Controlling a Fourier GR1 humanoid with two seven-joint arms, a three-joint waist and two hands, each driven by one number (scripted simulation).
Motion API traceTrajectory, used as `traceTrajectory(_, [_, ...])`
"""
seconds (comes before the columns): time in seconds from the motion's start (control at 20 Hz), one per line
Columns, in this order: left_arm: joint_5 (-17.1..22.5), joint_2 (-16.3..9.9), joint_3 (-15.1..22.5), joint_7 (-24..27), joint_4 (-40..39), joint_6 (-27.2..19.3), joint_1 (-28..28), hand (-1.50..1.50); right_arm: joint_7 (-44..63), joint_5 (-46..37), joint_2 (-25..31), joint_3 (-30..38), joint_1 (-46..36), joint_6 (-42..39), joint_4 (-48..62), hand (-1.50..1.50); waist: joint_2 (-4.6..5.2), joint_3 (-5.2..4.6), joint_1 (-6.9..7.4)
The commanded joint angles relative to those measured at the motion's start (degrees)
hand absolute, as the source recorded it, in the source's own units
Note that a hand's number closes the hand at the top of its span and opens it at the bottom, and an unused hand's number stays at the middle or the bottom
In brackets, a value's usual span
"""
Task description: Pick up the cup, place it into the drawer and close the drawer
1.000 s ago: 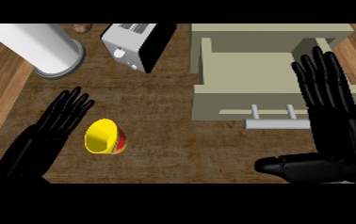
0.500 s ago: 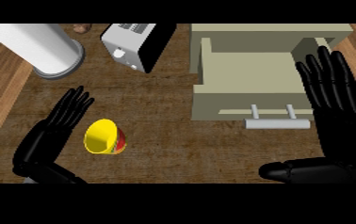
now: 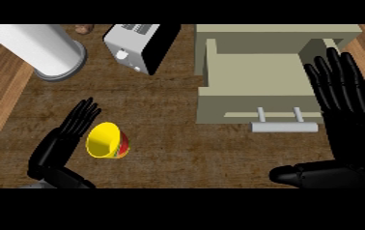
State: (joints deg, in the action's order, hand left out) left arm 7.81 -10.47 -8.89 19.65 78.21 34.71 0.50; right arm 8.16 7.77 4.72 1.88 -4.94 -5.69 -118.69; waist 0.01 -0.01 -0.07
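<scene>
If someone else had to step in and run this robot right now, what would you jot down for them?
Left hand: open, fingers straight, just left of the yellow cup, not curled round it.
Right hand: open, fingers up, at the right edge beside the drawer.
Cup: standing upright on the counter, not picked up.
Drawer: pulled open, nothing visible inside, handle toward the robot.
Done: nothing yet.
Left: grasp the cup, place it in the drawer, close it.

Single head view, looking steeply down onto the counter (image 3: 178, 103) from above. Forearms enter at the lower edge. No second view to compare.
</scene>
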Motion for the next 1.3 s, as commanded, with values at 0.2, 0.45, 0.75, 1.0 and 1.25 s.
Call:
traceTrajectory(0.2, [-6.08,-1.12,-0.69,11.11,-13.46,-0.23,-3.11,-1.5,0.7,-3.38,-1.92,-2.83,-0.04,2.1,-2.03,-1.5,-0.02,0.0,0.01])
traceTrajectory(0.45, [-9.63,-1.8,-1.45,20.47,-28.15,-2.63,-9.47,-1.5,-0.13,-0.28,-0.43,-0.5,-1.26,-0.57,0.9,-1.5,0.06,-0.02,-0.18])
traceTrajectory(0.75, [-9.24,-2.6,-0.97,20.97,-32.74,-2.59,-12.82,-1.5,2.05,2.07,1.3,0.96,1.65,-2.75,-3.47,-1.5,0.03,-0.02,-0.3])
traceTrajectory(1.0, [-9.57,-4.83,-0.25,22.64,-34.54,-1.21,-12.51,-1.5,1.02,-0.81,-1.17,-1.1,-0.96,-0.1,-0.47,-1.5,0.0,0.0,-0.01])
traceTrajectory(1.25, [-13.65,-2.47,2.16,29.95,-43.09,-5.68,-15.74,-1.5,0.82,1.38,1.11,2.71,-4.01,-1.29,2.42,-1.5,0.13,-0.04,-0.27])
